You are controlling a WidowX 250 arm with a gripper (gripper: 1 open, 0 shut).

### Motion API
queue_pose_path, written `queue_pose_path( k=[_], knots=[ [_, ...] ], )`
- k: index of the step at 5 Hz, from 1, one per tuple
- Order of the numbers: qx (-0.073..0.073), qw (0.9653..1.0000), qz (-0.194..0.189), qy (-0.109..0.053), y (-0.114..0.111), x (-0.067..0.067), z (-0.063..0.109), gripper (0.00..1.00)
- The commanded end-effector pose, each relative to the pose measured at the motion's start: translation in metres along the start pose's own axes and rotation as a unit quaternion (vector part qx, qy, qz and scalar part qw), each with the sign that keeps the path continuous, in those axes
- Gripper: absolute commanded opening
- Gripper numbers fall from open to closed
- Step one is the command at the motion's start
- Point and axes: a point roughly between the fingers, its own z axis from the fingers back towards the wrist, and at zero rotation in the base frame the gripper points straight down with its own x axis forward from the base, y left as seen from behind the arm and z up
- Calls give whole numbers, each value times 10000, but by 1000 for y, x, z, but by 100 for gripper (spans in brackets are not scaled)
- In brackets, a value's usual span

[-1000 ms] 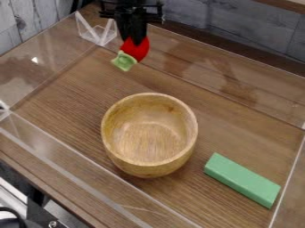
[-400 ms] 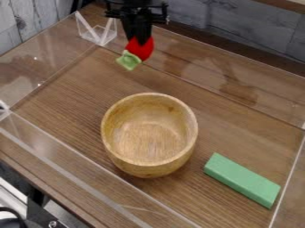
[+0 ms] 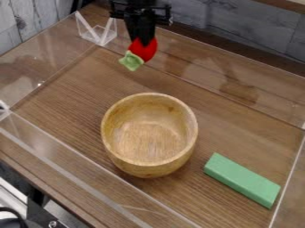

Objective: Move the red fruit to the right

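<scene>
The red fruit (image 3: 142,49), a small bright-red strawberry with a light-green leafy cap, hangs tilted just above the wooden table at the far end of the scene. My gripper (image 3: 141,39) points straight down from above and is shut on the strawberry's red body. The green cap sticks out to the lower left of the fingers. The black fingers cover the top of the fruit.
A wooden bowl (image 3: 149,134) stands at the middle of the table, nearer than the fruit. A flat green block (image 3: 242,180) lies at the front right. Clear plastic walls (image 3: 36,76) fence the table's edges.
The gripper with the strawberry has shifted slightly to the right. Bowl and green block have stayed put.
</scene>
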Motion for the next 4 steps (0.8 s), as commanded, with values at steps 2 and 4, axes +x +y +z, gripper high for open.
queue_pose_path(
  k=[2,4],
  knots=[
    [-54,9988,-305,-371,-92,0,22,0],
    [-44,9992,-170,-367,-158,-3,-3,0]
  ],
)
